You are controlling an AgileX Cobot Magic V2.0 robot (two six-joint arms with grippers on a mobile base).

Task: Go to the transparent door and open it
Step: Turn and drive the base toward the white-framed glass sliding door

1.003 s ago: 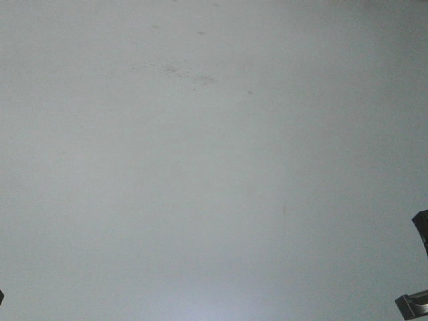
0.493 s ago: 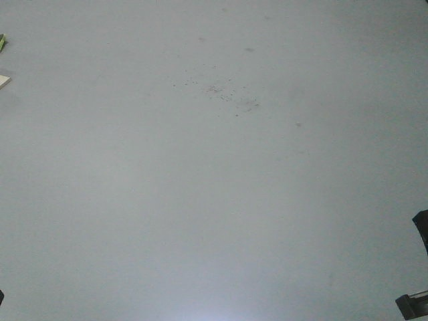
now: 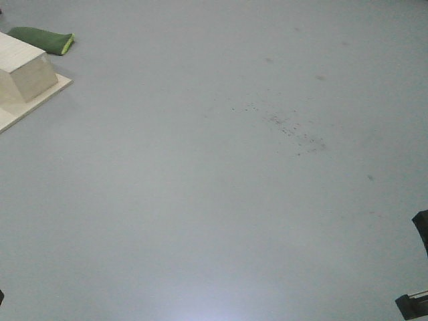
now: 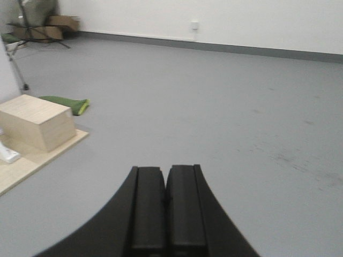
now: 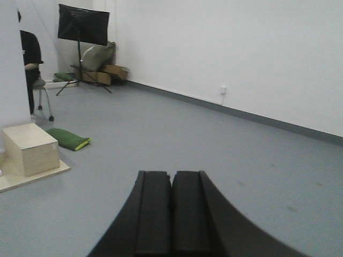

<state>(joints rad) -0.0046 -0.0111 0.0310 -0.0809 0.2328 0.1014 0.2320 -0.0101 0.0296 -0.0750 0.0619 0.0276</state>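
Front view: a pale wooden box (image 3: 23,73) and a green cushion (image 3: 41,40) sat upper left on the grey floor (image 3: 214,200). Left wrist view: the black left fingers (image 4: 161,184) pressed together, empty. Right wrist view: the black right fingers (image 5: 167,187) likewise closed, empty. The transparent door appeared in no view.

You are looking down on a plain grey floor (image 3: 200,221); at the upper left a pale wooden box (image 3: 23,73) stands on a flat wooden board (image 3: 40,100); a green cushion (image 3: 41,39) lies just behind it; dark speckles (image 3: 294,130) scatter right of centre; dark hardware (image 3: 416,304) pokes in at the lower right edge.
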